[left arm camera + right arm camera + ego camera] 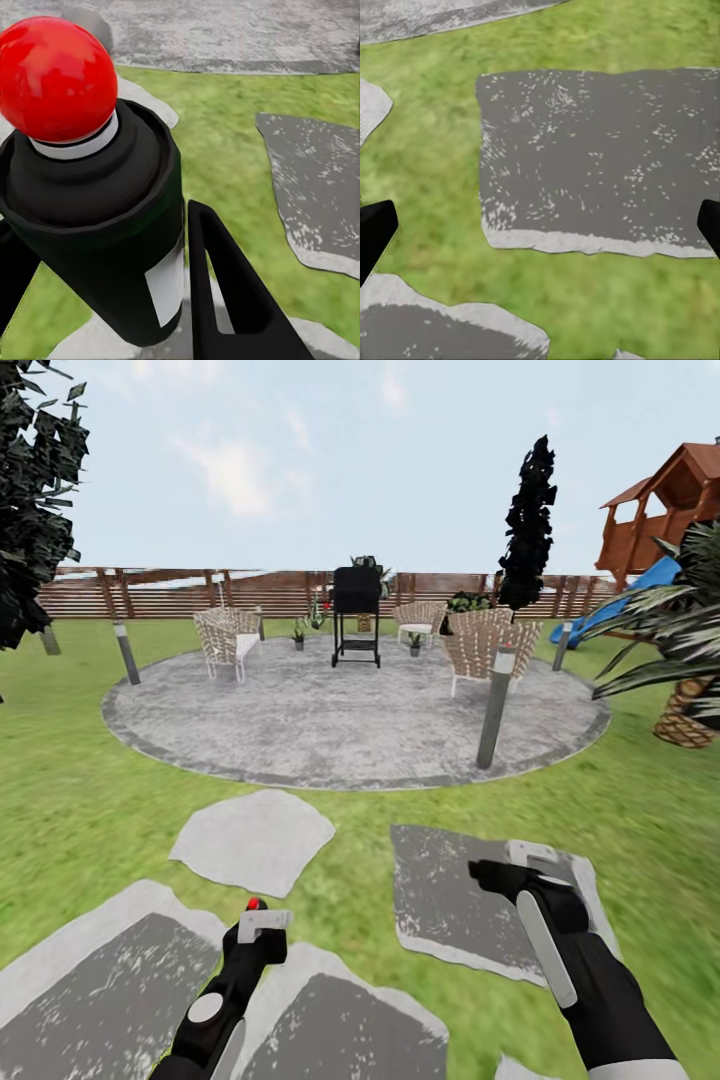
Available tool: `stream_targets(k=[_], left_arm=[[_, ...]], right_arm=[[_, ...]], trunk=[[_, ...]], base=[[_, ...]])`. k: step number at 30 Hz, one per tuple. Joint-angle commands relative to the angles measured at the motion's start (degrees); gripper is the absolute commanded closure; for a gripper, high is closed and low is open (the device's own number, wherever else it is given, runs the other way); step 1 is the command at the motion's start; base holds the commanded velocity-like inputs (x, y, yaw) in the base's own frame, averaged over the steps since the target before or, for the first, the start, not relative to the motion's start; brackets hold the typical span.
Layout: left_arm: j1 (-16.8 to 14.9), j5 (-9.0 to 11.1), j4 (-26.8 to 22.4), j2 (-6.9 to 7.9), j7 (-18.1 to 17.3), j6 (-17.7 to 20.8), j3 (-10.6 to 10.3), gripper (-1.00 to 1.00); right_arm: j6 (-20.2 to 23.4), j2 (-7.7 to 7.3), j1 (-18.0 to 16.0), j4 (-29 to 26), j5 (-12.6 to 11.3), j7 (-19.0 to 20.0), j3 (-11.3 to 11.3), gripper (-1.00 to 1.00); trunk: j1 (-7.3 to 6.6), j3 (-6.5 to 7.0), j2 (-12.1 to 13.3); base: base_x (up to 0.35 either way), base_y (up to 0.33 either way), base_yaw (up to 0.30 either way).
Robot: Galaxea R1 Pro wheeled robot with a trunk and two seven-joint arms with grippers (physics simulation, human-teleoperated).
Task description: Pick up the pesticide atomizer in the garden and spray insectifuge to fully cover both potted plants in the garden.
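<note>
Glossy red cap on the pesticide atomizer [56, 79], smooth matt black body under it, pale label patch. Matt black fingers [232, 292] beside it. Stepping stones [600, 161] rough, speckled grey. Woven wicker chairs [228, 640], slatted wooden fence [150, 595] behind.

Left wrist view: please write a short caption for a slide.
Left gripper holding the dark atomizer with red cap above grass and stepping stones.

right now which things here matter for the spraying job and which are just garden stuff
For the job:
- spray bottle, gripped in the left gripper
- two small potted plants on the paved circle

Just garden stuff:
- grill
- wicker chairs
- stepping stones
- playhouse with slide
</note>
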Motion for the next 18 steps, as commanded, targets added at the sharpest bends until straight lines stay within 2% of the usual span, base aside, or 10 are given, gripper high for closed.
stream_targets(k=[1,8,13,16,18], left_arm=[[0.0,0.0,0.0,0.01,0.0,0.0,0.0,1.0],[0.0,0.1,0.1,-0.1,-0.4,0.0,0.0,1.0],[0.0,0.0,0.4,-0.14,-0.5,0.2,0.0,1.0],[0.0,0.0,-0.1,-0.23,-0.5,3.1,0.0,1.0],[0.0,0.0,-0.2,-0.24,-0.5,3.6,0.0,1.0]], right_arm=[[0.0,0.02,0.0,0.1,0.0,0.0,0.0,-1.0],[-0.3,-0.05,0.0,1.9,-0.2,0.1,0.3,-1.0],[0.0,-0.96,1.3,2.3,-0.2,0.1,0.4,-1.0],[0.0,-1.1,1.6,2.4,-0.2,0.3,0.4,-1.0],[0.0,-1.21,1.7,2.3,-0.2,0.3,0.4,-1.0]], trunk=[[0.0,0.0,0.0],[0.0,0.0,0.0],[0.0,0.0,0.0],[0.0,0.0,0.0],[0.0,0.0,0.0]], base=[[0.296,0.131,0.0],[0.297,0.156,0.0],[0.3,0.114,0.0],[0.303,0.1,0.0],[0.306,0.091,0.0]])
